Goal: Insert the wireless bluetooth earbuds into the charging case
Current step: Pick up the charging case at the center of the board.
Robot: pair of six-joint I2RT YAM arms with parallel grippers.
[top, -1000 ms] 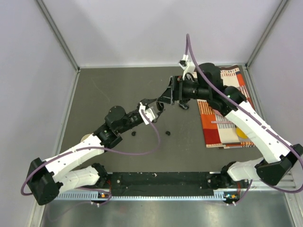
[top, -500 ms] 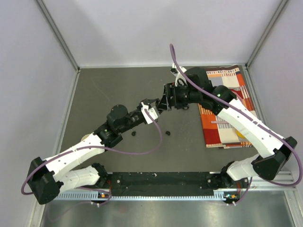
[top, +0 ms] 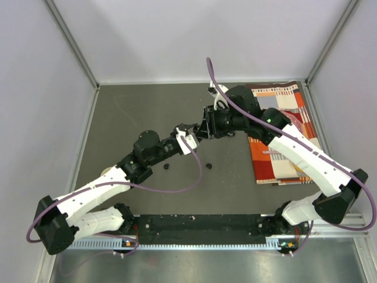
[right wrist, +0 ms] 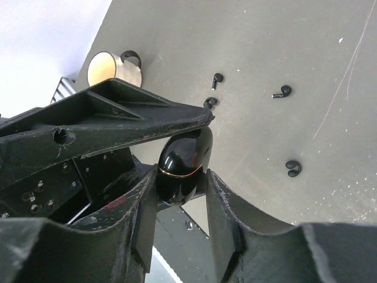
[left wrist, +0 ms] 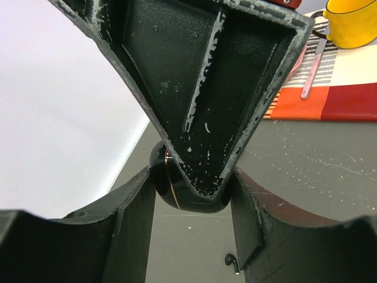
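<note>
My left gripper [left wrist: 191, 177] pinches the charging case [right wrist: 179, 162], a glossy black oval pod with a thin gold seam around its middle. The pod sits right between my two left fingers [left wrist: 132, 218], held up off the table [top: 147, 106].

My right gripper [right wrist: 181, 177] meets it from the other side, tip to tip with the left one. Its two fingers [right wrist: 227, 212] stand on either side of the same pod, close against it. I cannot tell whether they have clamped on it or only flank it. One right finger crosses in front of the pod in the left wrist view, and one left finger lies across its top in the right wrist view.

The earbuds [right wrist: 292, 168] are not in the case. Four tiny black pieces lie loose on the table below my grippers, towards my bases. Two lie close together and the other two lie apart.

Farther out, beyond my left arm's side, a cream mug [right wrist: 112, 68] stands on the table. Behind my right gripper a striped cloth [left wrist: 347, 100] lies flat, with a yellow mug [left wrist: 353, 23] standing on it.
</note>
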